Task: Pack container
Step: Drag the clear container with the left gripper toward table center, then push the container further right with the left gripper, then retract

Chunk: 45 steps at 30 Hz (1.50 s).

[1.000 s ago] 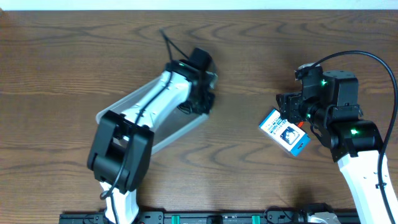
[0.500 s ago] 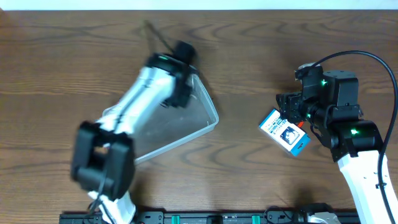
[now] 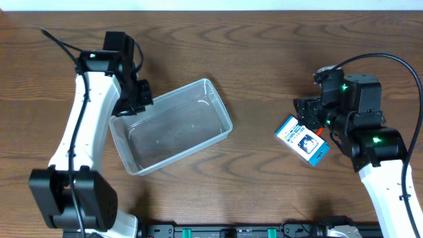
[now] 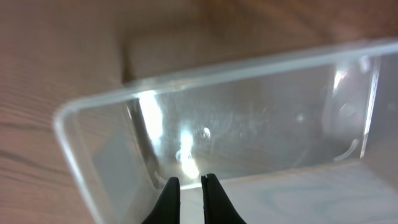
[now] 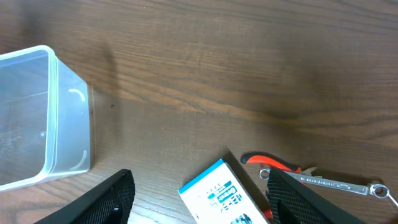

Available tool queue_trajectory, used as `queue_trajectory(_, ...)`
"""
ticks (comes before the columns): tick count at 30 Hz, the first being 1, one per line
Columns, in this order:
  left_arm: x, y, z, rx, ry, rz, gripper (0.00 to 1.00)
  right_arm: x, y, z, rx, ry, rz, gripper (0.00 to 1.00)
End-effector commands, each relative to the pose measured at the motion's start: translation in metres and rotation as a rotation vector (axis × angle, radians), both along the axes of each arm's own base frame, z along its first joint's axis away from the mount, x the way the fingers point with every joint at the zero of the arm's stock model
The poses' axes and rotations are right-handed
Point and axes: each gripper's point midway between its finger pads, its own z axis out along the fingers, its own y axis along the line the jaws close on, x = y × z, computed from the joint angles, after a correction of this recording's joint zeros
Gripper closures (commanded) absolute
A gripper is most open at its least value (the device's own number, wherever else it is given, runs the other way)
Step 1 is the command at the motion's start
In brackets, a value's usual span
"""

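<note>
The clear plastic container [image 3: 170,125] lies slantwise on the table left of centre, with nothing in it. My left gripper [image 3: 137,99] hangs over its far left rim. In the left wrist view the container [image 4: 249,124] fills the lower right of the frame, and my left gripper [image 4: 190,182] has its fingers almost together, with nothing showing between them. My right gripper [image 3: 309,127] is wide open over the small blue-and-white box [image 3: 302,140]. In the right wrist view the gripper [image 5: 199,190] straddles the box [image 5: 224,198], and the container's corner [image 5: 56,118] shows at the left.
Red-handled pliers [image 5: 273,163] and a silver spanner [image 5: 336,183] lie just right of the box, mostly hidden under the right arm in the overhead view. Bare wooden table [image 3: 264,59] lies between the container and the box.
My left arm has swung fast from the container's far right corner to its far left rim. The container has settled flat. The right arm and the box have not moved.
</note>
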Motion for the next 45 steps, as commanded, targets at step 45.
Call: queue_trajectory(45,-0.003,0.14,0.063,0.319,-0.258,0.315,0.94,0.005,0.002,0.011,-0.004,-0.035,0.006,0.28)
